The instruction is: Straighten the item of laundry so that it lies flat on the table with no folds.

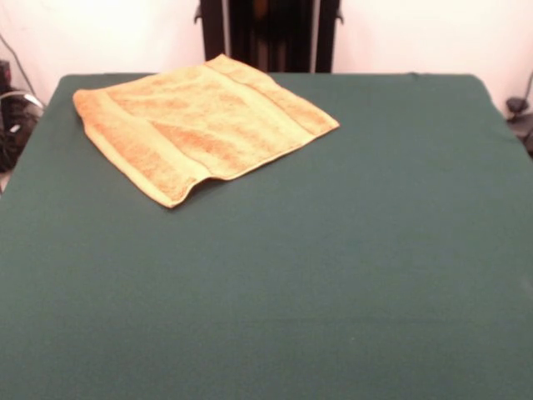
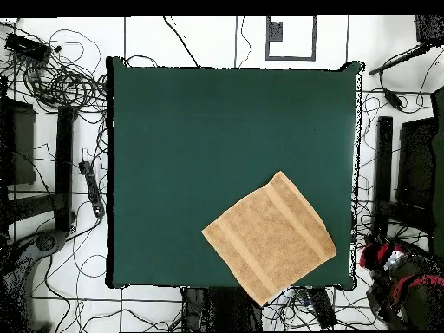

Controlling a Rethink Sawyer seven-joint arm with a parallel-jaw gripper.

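At five o'clock overhead, I see the golden-orange terry towel (image 2: 270,238) overhanging the dark green felt table (image 2: 191,139); elsewhere bare, gripper off to the right.

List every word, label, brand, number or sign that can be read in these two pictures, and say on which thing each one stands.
None: no readable text shows in either view.
The towel shows woven bands only; no printed tag can be made out.
The table has a plain dark green top, without marks.
The gear and cables on the floor around the table in the overhead view carry nothing legible.
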